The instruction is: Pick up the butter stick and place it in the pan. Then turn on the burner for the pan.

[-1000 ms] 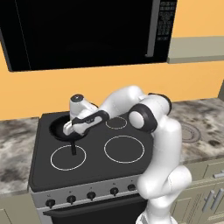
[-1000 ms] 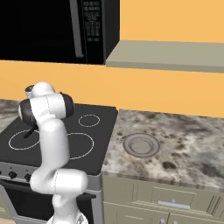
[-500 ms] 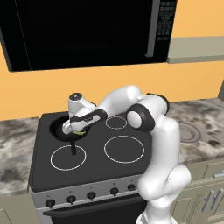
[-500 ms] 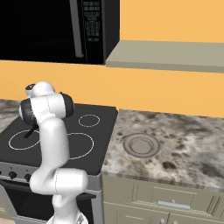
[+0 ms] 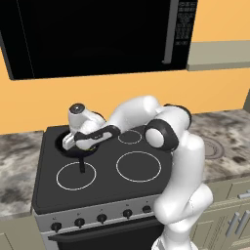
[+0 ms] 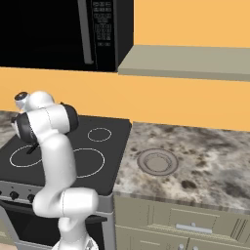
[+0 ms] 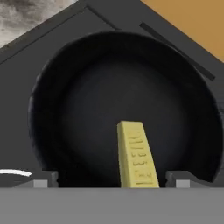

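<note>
Fingers (image 7: 43, 178) spread wide above butter stick (image 7: 136, 155) lying inside pan (image 7: 65, 87).

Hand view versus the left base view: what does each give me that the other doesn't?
Only the hand view shows the butter stick lying inside the pan, between the spread fingertips with a gap on each side. Only the left base view shows the arm reaching over the stove, the pan's handle, the burner rings, the knobs along the stove front and the microwave above. Both show the pan on the back left burner and the stove's black top.
</note>
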Controlling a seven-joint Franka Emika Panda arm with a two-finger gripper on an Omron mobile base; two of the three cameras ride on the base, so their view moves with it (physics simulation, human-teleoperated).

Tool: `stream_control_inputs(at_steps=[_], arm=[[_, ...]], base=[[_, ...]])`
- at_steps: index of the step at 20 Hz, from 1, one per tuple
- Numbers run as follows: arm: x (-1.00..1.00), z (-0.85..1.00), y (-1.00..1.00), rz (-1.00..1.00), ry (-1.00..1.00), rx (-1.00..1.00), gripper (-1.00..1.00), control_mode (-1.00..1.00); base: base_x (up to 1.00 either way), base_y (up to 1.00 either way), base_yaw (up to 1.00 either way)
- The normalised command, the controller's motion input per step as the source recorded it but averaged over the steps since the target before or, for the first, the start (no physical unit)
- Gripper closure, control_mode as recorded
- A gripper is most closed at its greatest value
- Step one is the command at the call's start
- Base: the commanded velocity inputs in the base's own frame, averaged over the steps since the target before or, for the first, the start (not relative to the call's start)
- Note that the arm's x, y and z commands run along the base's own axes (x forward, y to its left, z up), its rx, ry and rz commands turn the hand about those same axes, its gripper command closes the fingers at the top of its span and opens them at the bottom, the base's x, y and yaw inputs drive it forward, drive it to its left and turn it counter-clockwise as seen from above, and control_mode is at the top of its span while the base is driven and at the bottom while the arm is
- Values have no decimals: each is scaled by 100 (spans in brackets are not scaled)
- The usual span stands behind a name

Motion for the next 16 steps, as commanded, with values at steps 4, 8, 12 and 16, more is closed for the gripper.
stream_control_inputs(at_steps=[4, 8, 12, 16], arm=[[-75, 47, 29, 0, -17, 0, -100, -100], [-91, 30, 22, -7, -15, 0, -100, -100], [-100, 8, 20, -15, -18, 5, -100, -100], [-100, 2, 17, -16, -18, 9, -100, -100]], base=[[0, 0, 0], [0, 0, 0], [0, 0, 0], [0, 0, 0]])
